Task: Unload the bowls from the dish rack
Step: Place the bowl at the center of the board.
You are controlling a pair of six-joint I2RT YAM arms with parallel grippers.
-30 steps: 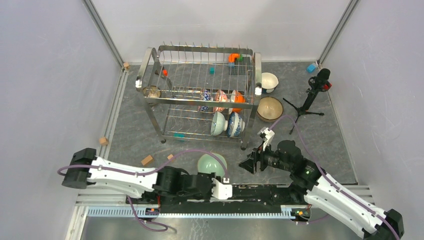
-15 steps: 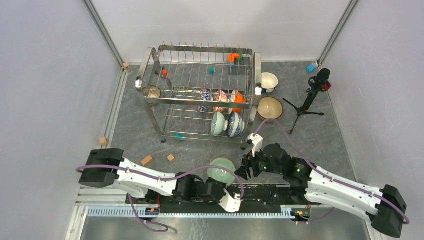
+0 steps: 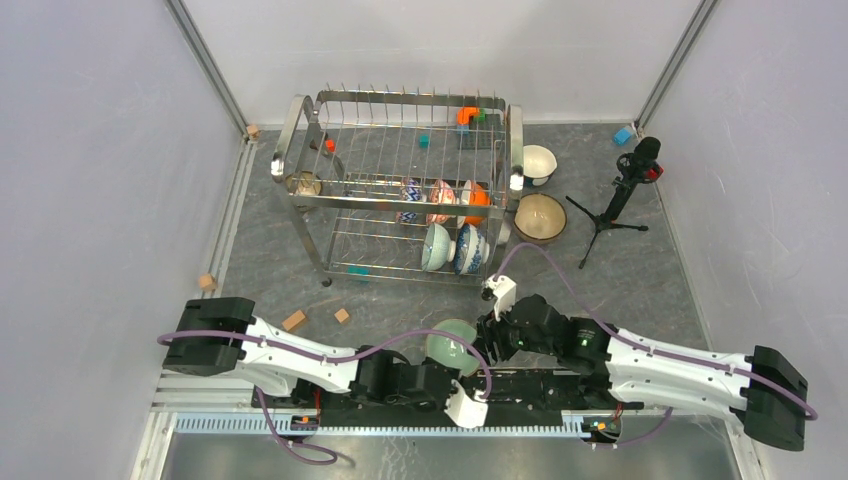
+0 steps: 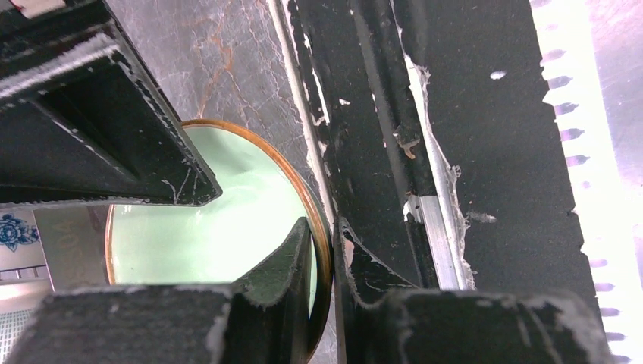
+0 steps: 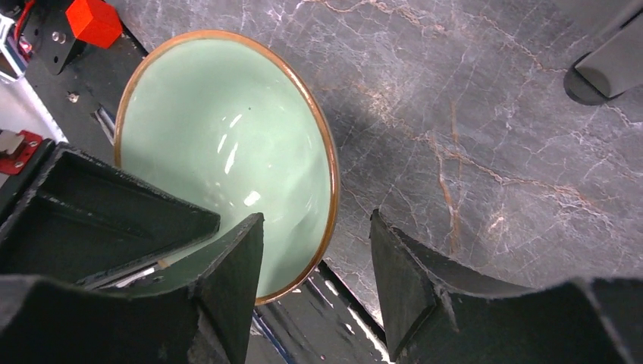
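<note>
Marbled grey tabletop (image 5: 493,114): left end effector (image 4: 324,236) clamps glossy green bowl (image 4: 220,220) (right end effector (image 5: 315,220) apart).

The top view is lit brightly and evenly from overhead; only faint, soft shadows are cast beneath the chrome wire dish rack (image 3: 380,201) on the grey marbled worktop (image 3: 650,290). In the right wrist view small white highlights are seen on the glaze of the pale green round ceramic bowl (image 5: 227,144). In the left wrist view the right edge is blown out, and the nearest parts of the left gripper (image 4: 324,235) are rendered slightly soft.
</note>
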